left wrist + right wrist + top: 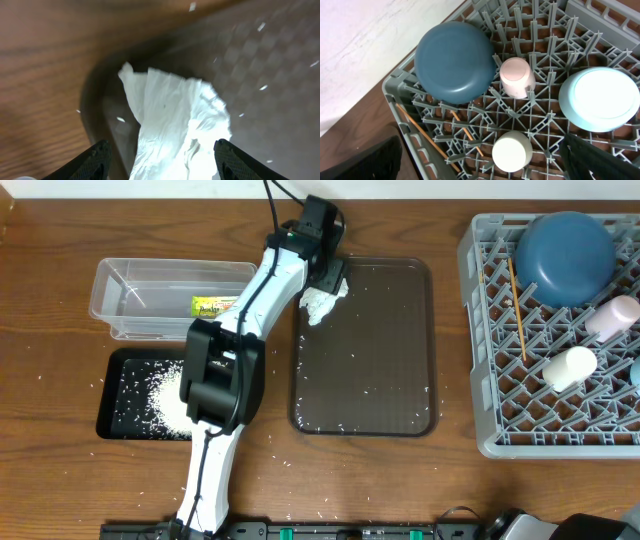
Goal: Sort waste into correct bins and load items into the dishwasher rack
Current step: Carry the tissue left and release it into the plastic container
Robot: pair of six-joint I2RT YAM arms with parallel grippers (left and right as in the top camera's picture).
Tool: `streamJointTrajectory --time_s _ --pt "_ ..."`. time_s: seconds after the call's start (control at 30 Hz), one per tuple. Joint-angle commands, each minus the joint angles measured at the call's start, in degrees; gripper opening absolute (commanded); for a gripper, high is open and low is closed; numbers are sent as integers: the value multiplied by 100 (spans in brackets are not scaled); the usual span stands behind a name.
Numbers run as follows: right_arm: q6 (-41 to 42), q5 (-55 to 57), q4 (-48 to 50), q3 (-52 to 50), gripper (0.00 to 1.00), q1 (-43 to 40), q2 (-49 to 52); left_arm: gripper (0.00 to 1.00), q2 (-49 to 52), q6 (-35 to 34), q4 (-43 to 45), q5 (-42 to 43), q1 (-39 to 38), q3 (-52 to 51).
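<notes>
A robotics lab bench staged as a kitchen clean-up station is indicated: a robot arm is mounted at a wooden counter, on which a dishwasher rack is set.

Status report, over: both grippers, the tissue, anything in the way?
Left gripper open, straddling crumpled tissue at corner of brown tray. Right gripper open, above the rack. Nothing blocking the tissue.

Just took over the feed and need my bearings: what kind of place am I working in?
Probably a staged tabletop workcell, not a real kitchen: a grey dishwasher rack sits on a wooden table beside a brown tray and two bins, a clear tub and a black tray.
</notes>
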Motion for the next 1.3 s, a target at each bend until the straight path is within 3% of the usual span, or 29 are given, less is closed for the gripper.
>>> streamJointTrajectory --time_s 0.0,0.1,0.23,0.37,0.4,0.6,0.73,0.97,1.27 --pt "-79 17 -7 4 99 39 17 68 258 164 -98 -85 -15 31" --pt "-79 17 -7 4 99 39 17 67 334 162 -155 -66 -50 26" --pt "-79 17 -7 4 99 39 17 46 330 164 -114 -68 -109 28" --pt "-79 17 -7 4 99 39 17 9 326 157 -136 -68 -149 28" --pt "-79 17 -7 4 99 39 17 6 306 151 -170 -68 -149 33" --pt "-79 17 -7 4 99 39 17 6 -162 -20 -291 -70 -140 35" --pt "-79 17 -7 4 99 39 17 6 -811 -496 -308 -72 -7 35" --pt "-79 17 -7 4 99 42 17 6 -1976 -1978 -385 -72 754 33" --pt "-79 17 -7 4 99 39 17 6 -2310 -4863 -1346 -74 2280 11"
